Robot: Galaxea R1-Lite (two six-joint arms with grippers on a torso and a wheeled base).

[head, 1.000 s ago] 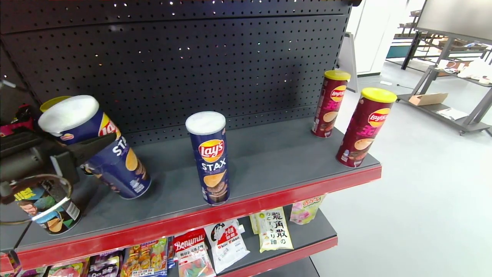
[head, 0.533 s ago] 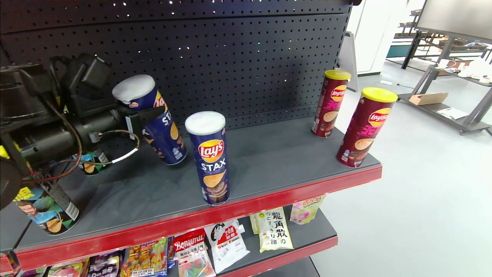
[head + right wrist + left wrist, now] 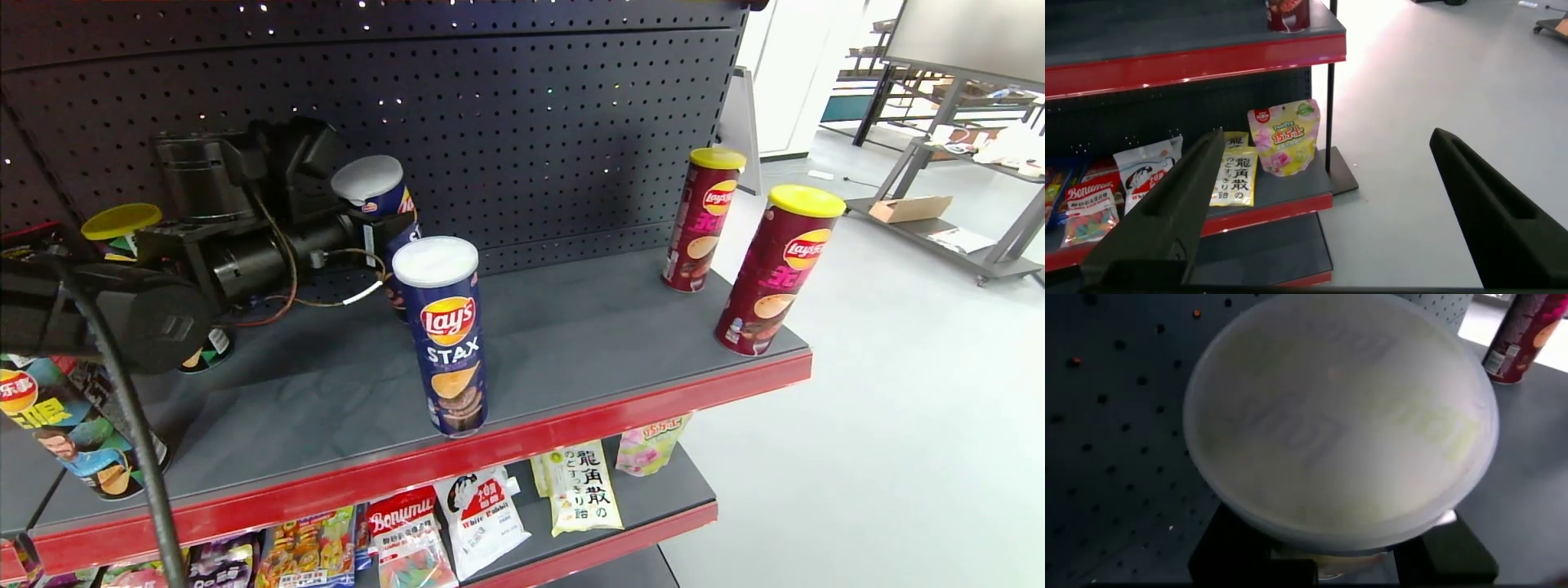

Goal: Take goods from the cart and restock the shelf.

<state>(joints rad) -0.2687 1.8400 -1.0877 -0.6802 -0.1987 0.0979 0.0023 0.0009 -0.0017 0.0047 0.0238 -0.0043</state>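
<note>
Restocking of this can is nearly done, I judge: the held blue can (image 3: 377,189) leans just behind the front blue can (image 3: 445,343), low over the shelf (image 3: 588,327), its base hidden. My left gripper (image 3: 390,235) reaches in from the front can's left, jaws pinching the held can below its lid. My right gripper (image 3: 1323,204) hangs empty, jaws spread.
</note>
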